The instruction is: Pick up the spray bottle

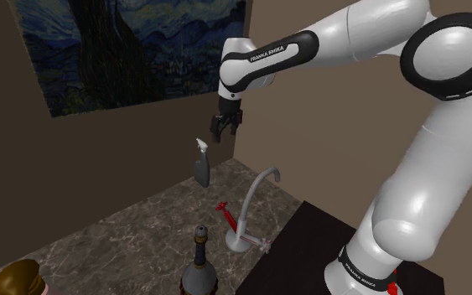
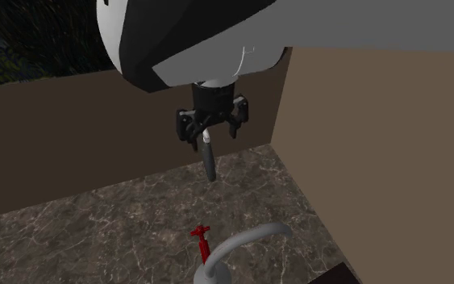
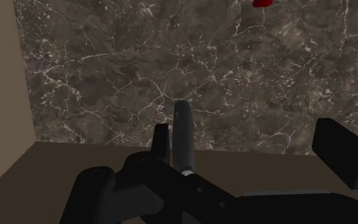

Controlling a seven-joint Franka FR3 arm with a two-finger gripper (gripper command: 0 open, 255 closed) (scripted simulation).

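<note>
Spray bottle (image 1: 201, 164) on counter (image 1: 116, 235) nr wall corner, gripper (image 1: 226, 130) above, faucet (image 1: 241, 242) closer to stand (image 1: 301, 251).

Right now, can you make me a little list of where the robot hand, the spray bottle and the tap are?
gripper: open, up in the air
spray bottle: standing upright on the marbled counter, by the wall corner, not held
tap: curved, grey, red handle beside it
dark bottle: near the shoulder view's bottom edge

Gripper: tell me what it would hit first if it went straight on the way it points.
Probably the spray bottle: it stands upright on the marbled counter right under the downward-pointing gripper, beside one of the open fingers. Depth is unclear, so the gripper might pass it and reach the counter.
</note>
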